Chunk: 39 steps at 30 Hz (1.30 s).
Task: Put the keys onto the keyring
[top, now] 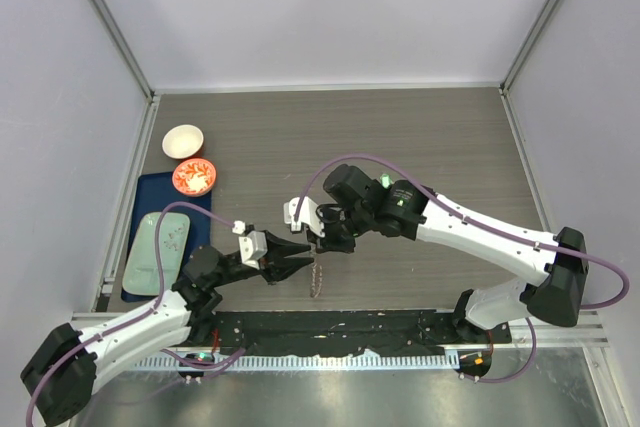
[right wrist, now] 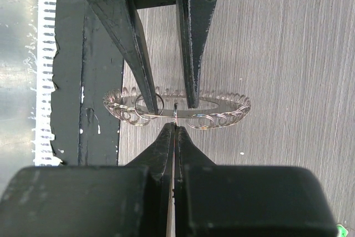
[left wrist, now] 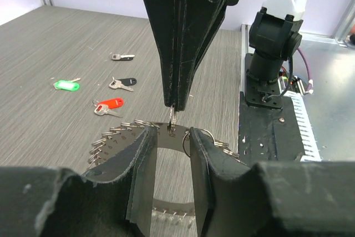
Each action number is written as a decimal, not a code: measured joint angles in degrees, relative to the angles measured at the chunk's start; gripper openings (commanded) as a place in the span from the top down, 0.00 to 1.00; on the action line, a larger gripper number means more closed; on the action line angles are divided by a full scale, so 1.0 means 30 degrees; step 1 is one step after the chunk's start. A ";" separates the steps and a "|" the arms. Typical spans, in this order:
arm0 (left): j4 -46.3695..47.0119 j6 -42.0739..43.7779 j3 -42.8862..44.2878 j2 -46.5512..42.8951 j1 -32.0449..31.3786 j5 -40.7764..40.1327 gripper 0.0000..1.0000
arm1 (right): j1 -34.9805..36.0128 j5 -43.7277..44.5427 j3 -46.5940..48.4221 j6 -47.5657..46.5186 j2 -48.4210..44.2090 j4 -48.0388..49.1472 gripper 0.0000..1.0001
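The keyring (right wrist: pixel 222 104) is bare grey metal with a bright sheen, its rim fringed with thin shiny wire loops. The keys (left wrist: pixel 111 103) have pale metal blades and glossy plastic heads; the table (left wrist: pixel 66 37) is matt grey wood-grain. The fingers (left wrist: pixel 138 187) look like matt black plastic, slightly scuffed, possibly rubber-faced.

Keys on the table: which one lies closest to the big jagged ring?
The small metal key with the red plastic head, just beside the large grey metal ring; the green-headed key and both black-headed keys lie farther away.
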 measured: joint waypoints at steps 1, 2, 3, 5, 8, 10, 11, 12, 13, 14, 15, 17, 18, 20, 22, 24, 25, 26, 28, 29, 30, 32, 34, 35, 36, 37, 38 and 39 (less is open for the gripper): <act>0.0015 -0.0058 0.0000 0.0000 0.0007 0.0000 0.66 | 0.0000 -0.0015 0.0000 -0.0015 0.0007 0.0000 0.99; 0.0058 -0.0087 0.0000 0.0000 0.0000 0.0000 0.67 | 0.0007 -0.0022 0.0000 -0.0022 0.0007 0.0000 0.99; 0.0080 -0.0124 0.0000 0.0000 0.0000 0.0000 0.67 | 0.0029 -0.0022 0.0000 -0.0022 0.0015 0.0000 0.99; 0.0080 -0.0160 0.0000 0.0007 0.0000 0.0007 0.67 | 0.0036 -0.0080 0.0000 -0.0029 0.0087 0.0000 0.99; 0.0087 -0.0204 0.0000 0.0007 0.0000 0.0007 0.68 | 0.0036 -0.0153 0.0000 -0.0044 0.0182 0.0000 0.99; 0.0087 -0.0211 0.0000 0.0022 0.0000 0.0015 0.69 | 0.0051 -0.0153 0.0000 -0.0087 0.0219 0.0000 0.99; 0.0087 -0.0211 0.0000 0.0022 0.0000 0.0022 0.69 | 0.0051 -0.0153 0.0000 -0.0095 0.0226 0.0000 0.99; 0.0095 -0.0219 0.0000 0.0022 0.0000 0.0036 0.70 | 0.0051 -0.0160 0.0000 -0.0095 0.0226 0.0000 0.99; 0.0095 -0.0211 0.0000 0.0022 0.0000 0.0073 0.72 | 0.0051 -0.0160 0.0000 -0.0095 0.0226 0.0000 0.99; 0.0087 -0.0219 0.0000 0.0029 0.0000 0.0095 0.72 | 0.0058 -0.0160 0.0000 -0.0095 0.0226 0.0000 0.99; 0.0102 -0.0219 0.0000 0.0066 0.0000 0.0131 0.73 | 0.0066 -0.0160 0.0000 -0.0095 0.0226 0.0000 0.99; 0.0146 -0.0226 0.0000 0.0146 0.0000 0.0138 0.75 | 0.0066 -0.0182 0.0000 -0.0102 0.0233 0.0000 0.99; 0.0175 -0.0233 0.0000 0.0204 0.0000 0.0146 0.75 | 0.0066 -0.0219 0.0000 -0.0109 0.0248 0.0000 0.99; 0.0233 -0.0240 0.0000 0.0321 0.0000 0.0153 0.77 | 0.0066 -0.0233 0.0000 -0.0117 0.0313 0.0000 0.99; 0.0240 -0.0277 0.0000 0.0430 0.0007 0.0153 0.78 | 0.0066 -0.0233 0.0000 -0.0131 0.0423 -0.0007 0.99; 0.0270 -0.0299 0.0000 0.0532 0.0007 0.0153 0.78 | 0.0073 -0.0233 0.0000 -0.0146 0.0495 -0.0007 0.99; 0.0291 -0.0313 0.0000 0.0561 0.0000 0.0153 0.78 | 0.0073 -0.0233 0.0000 -0.0153 0.0510 -0.0007 0.99; 0.0306 -0.0321 0.0000 0.0568 0.0000 0.0146 0.78 | 0.0073 -0.0233 0.0000 -0.0153 0.0532 -0.0007 0.99; 0.0379 -0.0357 0.0000 0.0568 0.0000 0.0146 0.80 | 0.0087 -0.0233 0.0000 -0.0153 0.0561 -0.0007 0.99; 0.0386 -0.0364 0.0000 0.0568 0.0000 0.0138 0.81 | 0.0087 -0.0233 0.0000 -0.0153 0.0583 0.0000 0.99; 0.0379 -0.0372 0.0000 0.0568 0.0000 0.0138 0.82 | 0.0095 -0.0233 0.0000 -0.0153 0.0590 0.0000 0.99; 0.0393 -0.0401 0.0000 0.0568 0.0000 0.0131 0.85 | 0.0109 -0.0233 0.0000 -0.0153 0.0597 -0.0007 0.99; 0.0393 -0.0444 0.0000 0.0568 0.0007 0.0131 0.89 | 0.0131 -0.0233 0.0000 -0.0153 0.0597 -0.0007 0.99; 0.0393 -0.0466 0.0000 0.0568 0.0007 0.0124 0.90 | 0.0153 -0.0233 0.0000 -0.0153 0.0597 -0.0007 0.99; 0.0393 -0.0510 0.0000 0.0568 0.0007 0.0124 0.95 | 0.0168 -0.0233 0.0000 -0.0153 0.0597 -0.0015 0.99; 0.0401 -0.0546 0.0000 0.0568 0.0007 0.0124 0.98 | 0.0182 -0.0233 0.0000 -0.0153 0.0597 -0.0015 0.99; 0.0401 -0.0605 0.0000 0.0576 0.0007 0.0124 1.00 | 0.0189 -0.0233 0.0000 -0.0153 0.0597 -0.0022 0.99; 0.0401 -0.0648 0.0000 0.0605 0.0007 0.0124 1.00 | 0.0189 -0.0233 0.0000 -0.0153 0.0597 -0.0029 0.99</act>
